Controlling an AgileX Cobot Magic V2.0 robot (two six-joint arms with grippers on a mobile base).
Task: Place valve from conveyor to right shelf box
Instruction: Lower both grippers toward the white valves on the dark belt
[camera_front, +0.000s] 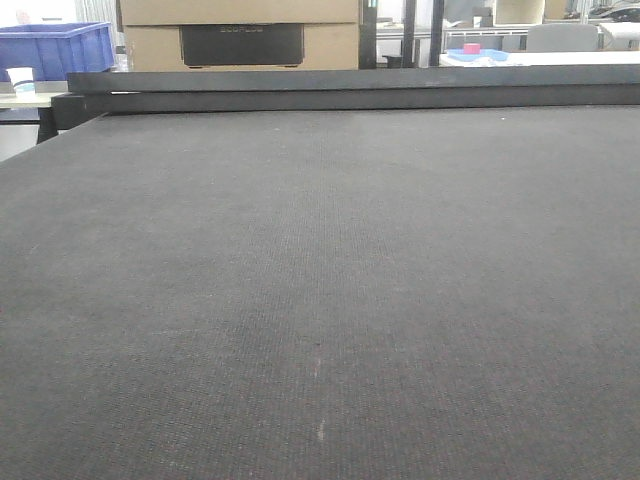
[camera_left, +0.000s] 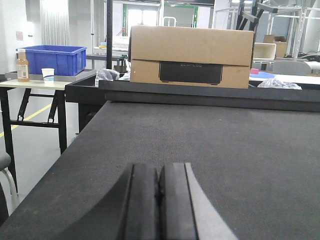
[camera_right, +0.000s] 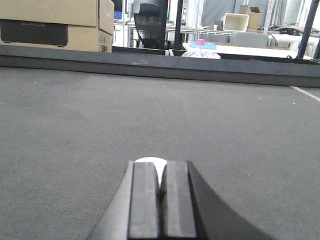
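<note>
Dark grey conveyor (camera_front: 320, 300), cardboard box (camera_front: 240, 35) behind

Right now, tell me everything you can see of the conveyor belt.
The conveyor is a wide, flat belt of dark grey woven-looking fabric, lying level and filling most of every view. A few pale specks mark its surface. A dark rail runs along its far edge. The left end effector and the right end effector, both shut, sit low over it; contact is hidden. A small white shape shows just past the right one.
</note>
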